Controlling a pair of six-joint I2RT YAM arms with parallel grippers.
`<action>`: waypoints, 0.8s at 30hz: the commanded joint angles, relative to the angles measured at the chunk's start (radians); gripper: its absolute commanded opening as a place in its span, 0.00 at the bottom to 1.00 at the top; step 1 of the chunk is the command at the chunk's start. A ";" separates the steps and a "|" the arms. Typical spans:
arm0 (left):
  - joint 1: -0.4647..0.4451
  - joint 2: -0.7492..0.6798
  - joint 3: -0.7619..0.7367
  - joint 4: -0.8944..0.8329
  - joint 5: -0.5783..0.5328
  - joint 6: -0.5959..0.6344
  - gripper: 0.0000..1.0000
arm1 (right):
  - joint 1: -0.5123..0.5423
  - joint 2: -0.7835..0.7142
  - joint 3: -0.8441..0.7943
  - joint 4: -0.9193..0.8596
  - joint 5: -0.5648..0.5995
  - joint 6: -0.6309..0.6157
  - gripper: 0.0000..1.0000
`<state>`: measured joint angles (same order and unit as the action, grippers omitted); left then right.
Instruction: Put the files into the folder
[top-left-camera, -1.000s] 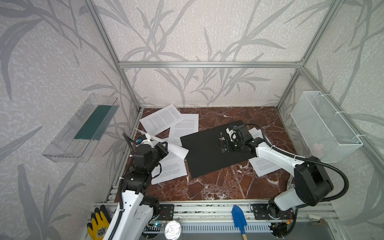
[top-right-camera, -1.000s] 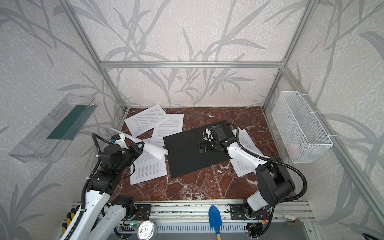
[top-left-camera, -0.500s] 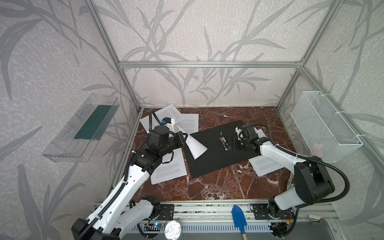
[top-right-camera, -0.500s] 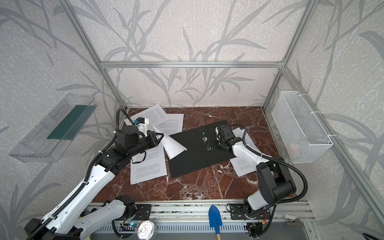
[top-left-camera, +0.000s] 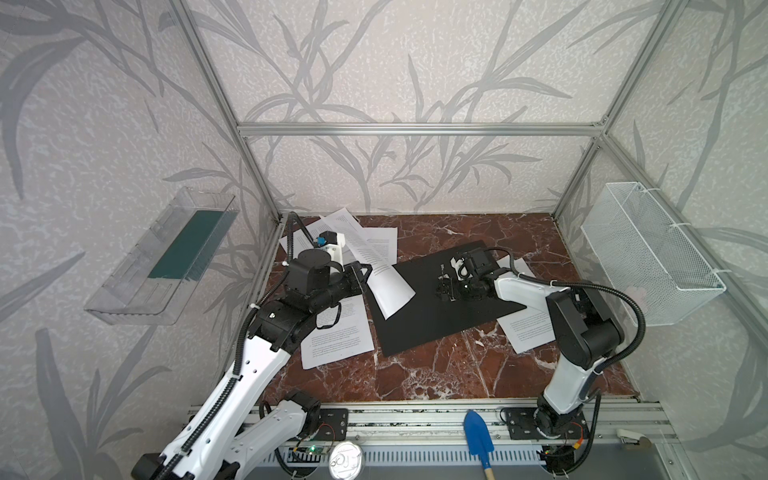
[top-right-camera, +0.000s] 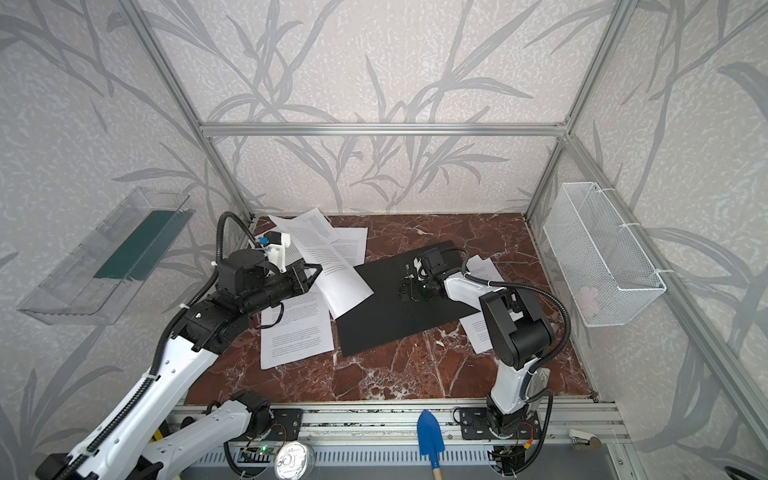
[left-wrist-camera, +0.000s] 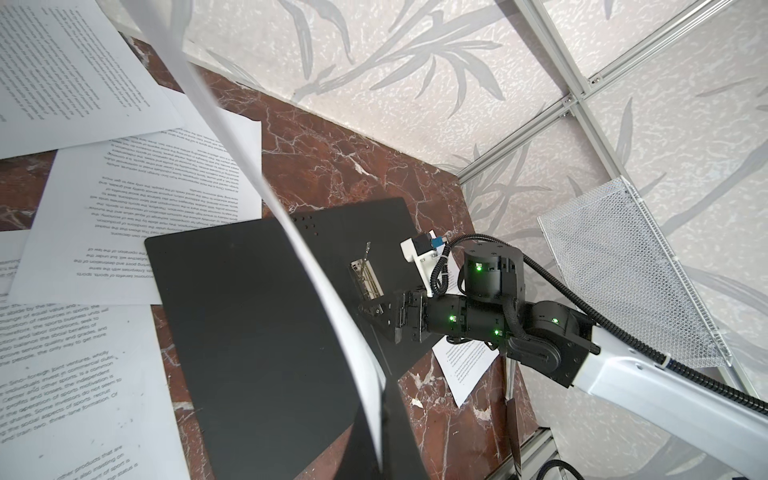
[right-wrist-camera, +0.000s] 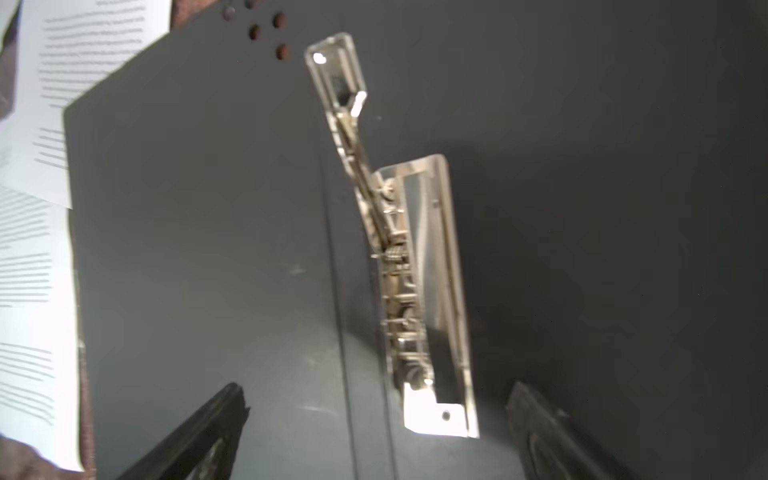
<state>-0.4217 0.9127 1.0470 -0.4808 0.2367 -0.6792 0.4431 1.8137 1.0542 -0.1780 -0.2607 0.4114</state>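
Files (top-left-camera: 336, 336) lie loose on the red marble desk (top-left-camera: 415, 374) around the folder (top-left-camera: 440, 320), white sheets of dense black print; in the left wrist view one line reads "Sino-foreign joint ventures, wholly", and most of the other print is too small to read. The folder lies flat and open in the middle of the desk, black, with its metal clip (right-wrist-camera: 419, 270) facing up, the lever angled away from the base plate, and small holes (right-wrist-camera: 257, 29) near the middle of its back edge.

One held sheet (top-left-camera: 392, 291) is off the desk. The left gripper (top-left-camera: 362, 275) has its jaws shut on the sheet's edge; it curls with its printed side showing and overlaps the folder's left corner in both top views. The right gripper (right-wrist-camera: 376, 392) sits low over the folder with its jaws spread wide, one on each side of the clip's end, gripping nothing.

More sheets (left-wrist-camera: 145, 208) overlap towards the back left corner; a right sheet (top-left-camera: 528, 332) lies partly under the folder's edge.

Further out, a clear wall tray (top-left-camera: 137, 282) holds a dark green panel (top-left-camera: 187, 245); a white wire basket (top-left-camera: 648, 257) hangs on the opposite wall; a blue trowel (top-left-camera: 478, 432) and a tin can (top-left-camera: 343, 457) sit at the front rail.
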 joint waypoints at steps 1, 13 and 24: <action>-0.002 -0.018 0.032 -0.058 -0.044 0.029 0.00 | 0.026 0.030 0.007 -0.003 -0.034 0.039 0.99; -0.002 0.009 0.065 -0.065 -0.069 0.032 0.00 | 0.128 0.013 -0.042 0.098 -0.110 0.188 0.99; -0.004 0.085 0.081 -0.008 0.036 0.012 0.00 | 0.072 -0.198 -0.094 0.055 -0.105 0.161 0.99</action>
<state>-0.4217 0.9794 1.0863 -0.5213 0.2203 -0.6655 0.5735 1.7348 0.9878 -0.0902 -0.3782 0.5793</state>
